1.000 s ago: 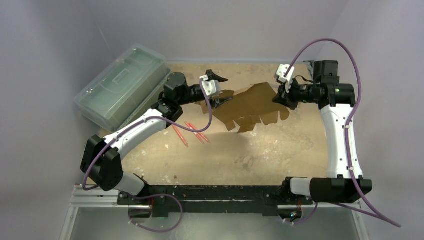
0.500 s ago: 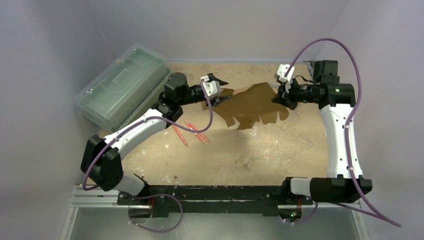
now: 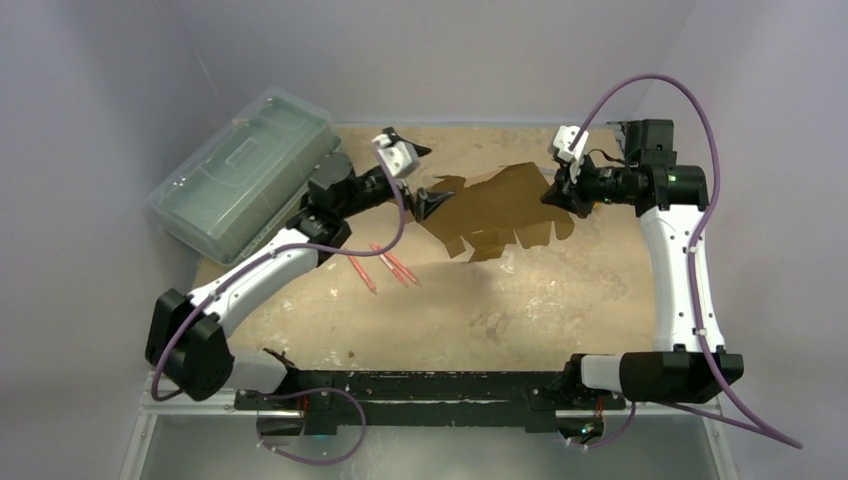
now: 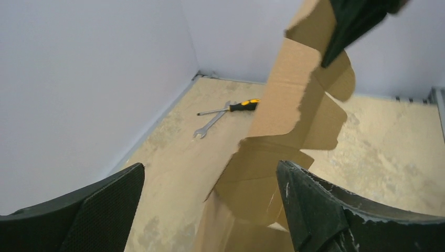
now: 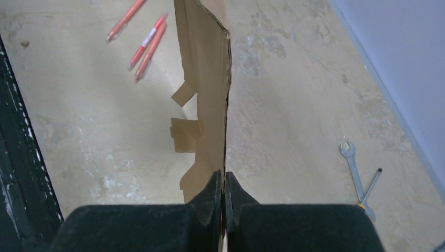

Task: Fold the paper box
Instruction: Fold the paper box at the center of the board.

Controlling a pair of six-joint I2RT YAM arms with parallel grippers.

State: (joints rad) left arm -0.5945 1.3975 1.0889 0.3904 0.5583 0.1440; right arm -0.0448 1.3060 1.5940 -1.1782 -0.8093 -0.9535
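My right fingers [image 5: 211, 198] clamped the flat paper box [image 3: 495, 215] by its right edge, raising it over the far table [image 3: 480, 310] so my left fingers [image 4: 325, 215], spread wide at its left end, could reach a flap.

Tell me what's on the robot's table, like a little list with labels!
Paper box: flat brown cardboard, not folded yet, held up on its edge
Right fingers: shut on one end of the box
Left fingers: wide open, the box's other end between them, not gripped
Pens: red, lying on the table, left of the box
Green case: far left side
Tools: wrench and screwdriver, lying together near a wall
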